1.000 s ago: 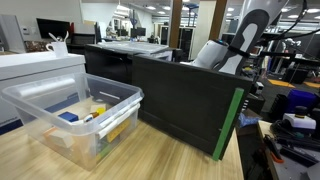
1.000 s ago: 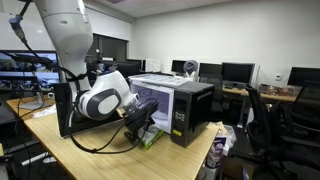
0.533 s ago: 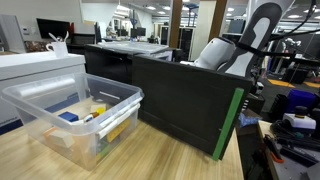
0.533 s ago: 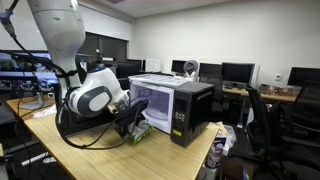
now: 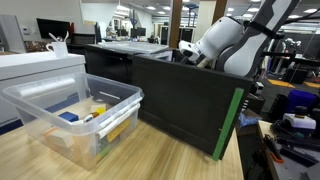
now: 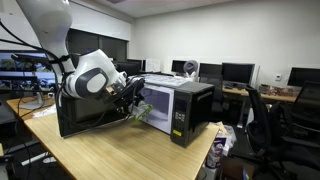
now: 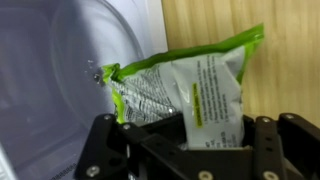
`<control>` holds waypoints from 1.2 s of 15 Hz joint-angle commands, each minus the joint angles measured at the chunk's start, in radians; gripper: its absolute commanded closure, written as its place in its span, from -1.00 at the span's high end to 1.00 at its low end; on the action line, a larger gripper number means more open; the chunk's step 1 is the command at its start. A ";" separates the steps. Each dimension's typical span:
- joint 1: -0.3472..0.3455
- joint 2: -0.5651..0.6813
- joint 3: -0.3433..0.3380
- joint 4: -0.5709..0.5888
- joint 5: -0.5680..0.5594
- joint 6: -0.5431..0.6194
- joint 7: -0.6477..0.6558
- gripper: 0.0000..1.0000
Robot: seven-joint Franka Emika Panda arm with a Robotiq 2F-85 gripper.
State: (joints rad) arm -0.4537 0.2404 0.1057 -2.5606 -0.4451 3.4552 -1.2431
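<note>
In an exterior view the arm bends down from the upper left, with its wrist turned toward the microwave. The fingers of the gripper are clamped on a green packet. The packet hangs over the table, just beside the microwave.

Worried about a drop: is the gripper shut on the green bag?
Shut: in the wrist view the gripper clamps the bag by its lower end.
</note>
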 commanded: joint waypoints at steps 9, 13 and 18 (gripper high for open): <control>0.215 0.138 -0.241 0.201 0.077 0.004 0.052 -0.85; 0.242 0.201 -0.238 0.286 0.069 0.002 0.113 -0.85; 0.265 0.243 -0.248 0.360 0.058 0.002 0.159 -0.85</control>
State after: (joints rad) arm -0.2053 0.4622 -0.1228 -2.2365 -0.3730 3.4521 -1.1183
